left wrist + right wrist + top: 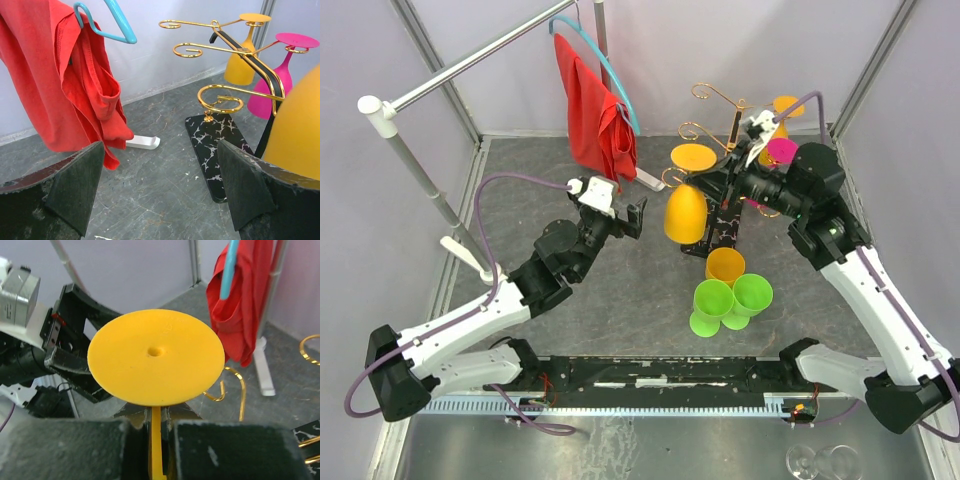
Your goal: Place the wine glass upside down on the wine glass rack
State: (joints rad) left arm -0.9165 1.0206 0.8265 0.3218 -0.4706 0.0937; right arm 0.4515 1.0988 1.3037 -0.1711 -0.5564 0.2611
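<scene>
Padded black fingers of the right gripper fill the bottom of the right wrist view. Its jaws are clamped on the thin yellow stem of the orange-yellow wine glass, whose round foot faces up. From above, that wine glass hangs upside down in the right gripper, bowl mouth toward the surface. It sits just at 9 o'clock of the gold wine glass rack and its black marbled base. A low gold scroll arm curls just at 8 o'clock of the foot. Whether the foot touches it cannot be told.

At 9 o'clock of the bowl, near but apart from it, the left gripper hovers with its jaws spread wide and nothing between them. From the left wrist, the left gripper frames the rack, with the orange-yellow bowl bulging in at 3 o'clock.

Two more glasses hang inverted on the far side of the rack: a yellow one and a pink one. At 6 o'clock of the rack's base stands a cluster of an orange cup and green cups, touching one another. At 11 o'clock of the held glass, a red cloth droops from a blue hanger on a silver rail. Clear glasses lie at the near edge by the right arm's base.
</scene>
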